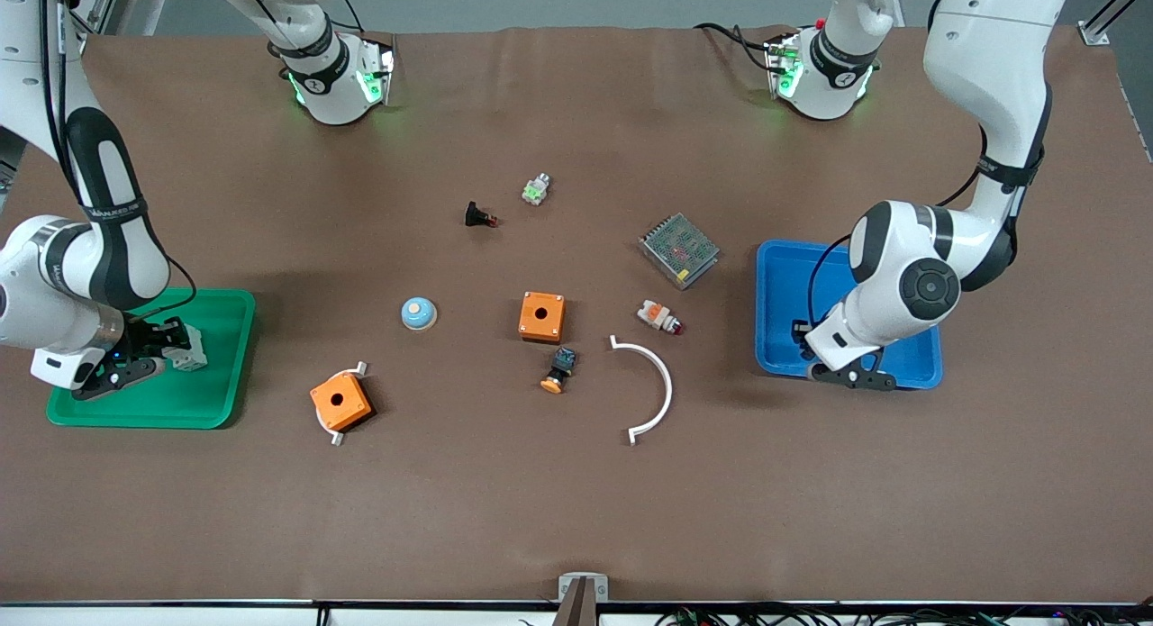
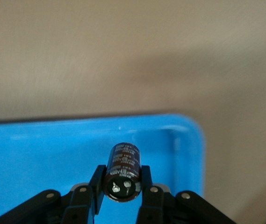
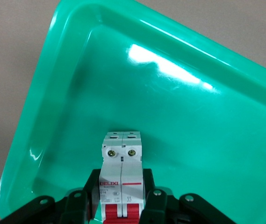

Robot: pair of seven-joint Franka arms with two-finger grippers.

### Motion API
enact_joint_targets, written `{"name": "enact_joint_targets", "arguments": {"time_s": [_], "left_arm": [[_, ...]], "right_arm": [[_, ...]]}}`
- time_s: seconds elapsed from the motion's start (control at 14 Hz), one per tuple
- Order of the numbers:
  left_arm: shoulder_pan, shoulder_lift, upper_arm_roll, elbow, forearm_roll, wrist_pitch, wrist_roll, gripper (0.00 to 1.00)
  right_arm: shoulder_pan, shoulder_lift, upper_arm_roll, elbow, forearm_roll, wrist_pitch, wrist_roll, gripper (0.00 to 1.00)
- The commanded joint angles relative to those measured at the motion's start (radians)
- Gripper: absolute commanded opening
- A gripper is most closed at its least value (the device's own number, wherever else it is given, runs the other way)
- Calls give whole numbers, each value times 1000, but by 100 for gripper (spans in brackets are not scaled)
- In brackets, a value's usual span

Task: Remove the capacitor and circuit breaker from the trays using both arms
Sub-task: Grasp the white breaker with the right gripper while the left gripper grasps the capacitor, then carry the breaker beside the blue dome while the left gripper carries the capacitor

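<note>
While clamped between jaws, capacitor over blue tray, breaker over green tray

The brown table carries a green tray, blue tray, and scattered small parts.

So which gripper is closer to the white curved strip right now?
Left. The left gripper holds the capacitor over the blue tray, beside the white curved strip; the right gripper holds the breaker over the green tray.
</note>
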Motion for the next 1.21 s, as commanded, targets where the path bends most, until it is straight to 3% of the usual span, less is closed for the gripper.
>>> {"name": "enact_joint_targets", "arguments": {"time_s": [0.0,0.07,0.36,0.5,0.71,1.0,1.14], "left_arm": [[-41,49,-12,199,-42,-131,-45,0],[-64,72,-12,260,-54,-158,-91,0],[-179,167,-12,419,-108,-175,-311,0],[-244,244,-12,527,-114,-173,-423,0],[-317,351,-11,646,-114,-129,-560,0],[-388,454,1,676,-114,40,-623,0],[-432,494,44,703,-114,46,-643,0]], "right_arm": [[-3,-16,14,16,-20,-19,-3,9],[7,-37,16,29,-20,-41,3,4],[91,-80,20,219,-17,-371,176,2],[147,-89,20,290,-8,-472,283,1],[261,-97,22,302,30,-516,493,1],[422,-89,22,304,102,-503,822,1],[489,-80,22,304,171,-466,934,1]]}}
